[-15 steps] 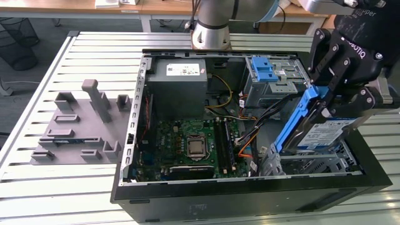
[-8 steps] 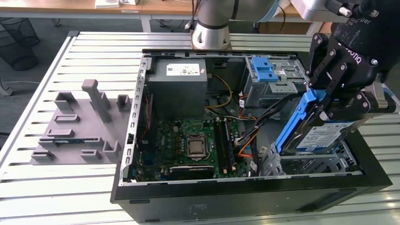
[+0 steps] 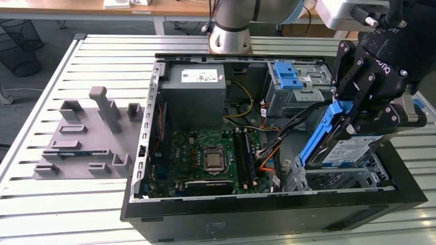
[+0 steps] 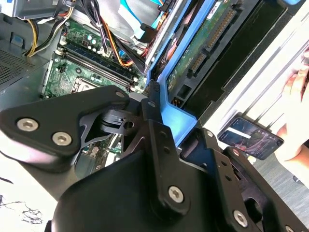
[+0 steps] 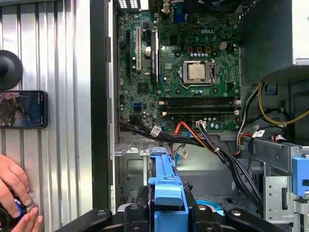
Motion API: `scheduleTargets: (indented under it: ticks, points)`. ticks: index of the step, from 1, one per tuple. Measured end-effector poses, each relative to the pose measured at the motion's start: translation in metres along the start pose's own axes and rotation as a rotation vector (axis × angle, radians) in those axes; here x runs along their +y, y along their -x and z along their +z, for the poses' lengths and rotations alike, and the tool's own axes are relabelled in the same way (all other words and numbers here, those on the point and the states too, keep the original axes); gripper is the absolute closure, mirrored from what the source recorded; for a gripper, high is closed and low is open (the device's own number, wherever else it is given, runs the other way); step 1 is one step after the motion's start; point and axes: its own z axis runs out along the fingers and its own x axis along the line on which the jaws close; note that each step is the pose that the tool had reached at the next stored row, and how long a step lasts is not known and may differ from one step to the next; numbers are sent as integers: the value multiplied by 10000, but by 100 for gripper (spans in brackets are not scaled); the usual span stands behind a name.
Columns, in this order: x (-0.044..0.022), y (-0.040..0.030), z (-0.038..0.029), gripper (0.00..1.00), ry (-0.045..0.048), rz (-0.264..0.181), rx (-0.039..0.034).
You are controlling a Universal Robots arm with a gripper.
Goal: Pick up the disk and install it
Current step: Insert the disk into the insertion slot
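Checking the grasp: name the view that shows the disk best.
The exterior view: the disk hangs tilted in the tool, label and blue bracket visible. The second wrist view shows its connector edge; the first, just bracket.

The upper part of the disk is hidden by the gripper in the exterior view. A hand is cut off by the edge in the first wrist view, and what is held under it cannot be told.
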Motion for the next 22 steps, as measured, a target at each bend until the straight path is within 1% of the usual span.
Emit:
scheduleTargets:
  ticks: [5, 6, 7, 8, 14, 16, 18, 19, 21, 22]
  points:
    - [0, 0, 0, 62, 0, 0, 0]
    - [-1, 0, 1, 56, 0, -1, 0]
    - [-1, 1, 5, 56, 0, -1, -2]
    - [-1, 1, 18, 50, 0, -1, -4]
    - [-10, 1, 125, 50, 0, -1, -1]
    - [-24, 2, 162, 51, -1, -1, -1]
    - [-32, 2, 198, 64, 0, 0, -2]
    - [-32, 2, 211, 64, 0, 1, -2]
    - [-32, 3, 213, 75, 0, 1, 0]
    - [-33, 2, 213, 75, 0, 0, 1]
